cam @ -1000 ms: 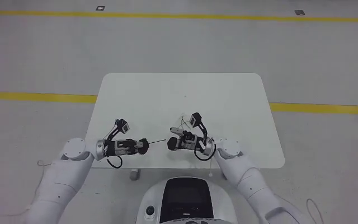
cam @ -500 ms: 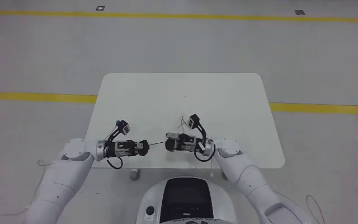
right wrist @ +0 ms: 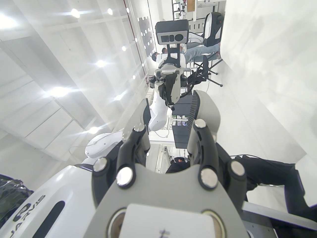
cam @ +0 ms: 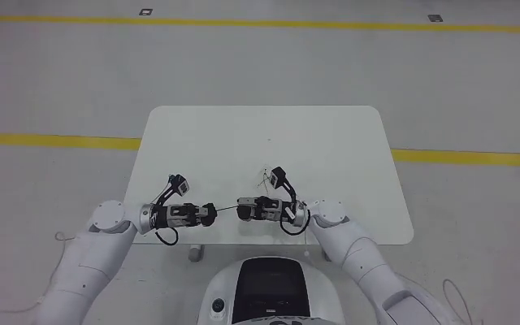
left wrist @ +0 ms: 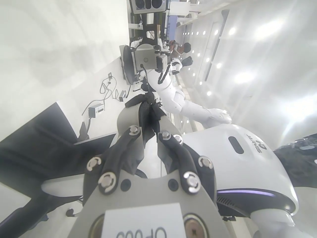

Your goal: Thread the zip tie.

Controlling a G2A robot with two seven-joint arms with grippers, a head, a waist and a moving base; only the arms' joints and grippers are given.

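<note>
Left gripper [cam: 209, 213] of mine was pinched shut on the zip tie [cam: 226, 210], over the near side of the desk [cam: 325, 138]. Its thin tail ran left to right, pointing at my right gripper [cam: 241, 210], which sat close by with fingers [right wrist: 204, 115] apart. A white label [left wrist: 142, 220] on my left wrist had print.

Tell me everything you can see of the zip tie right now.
The zip tie is a thin, dark, straight strand stretched over the white table near its robot-side edge. One end is pinched in the shut left gripper; the free end points at the open right gripper, ending close by its fingertips. Head and teeth are too small to see.
</note>
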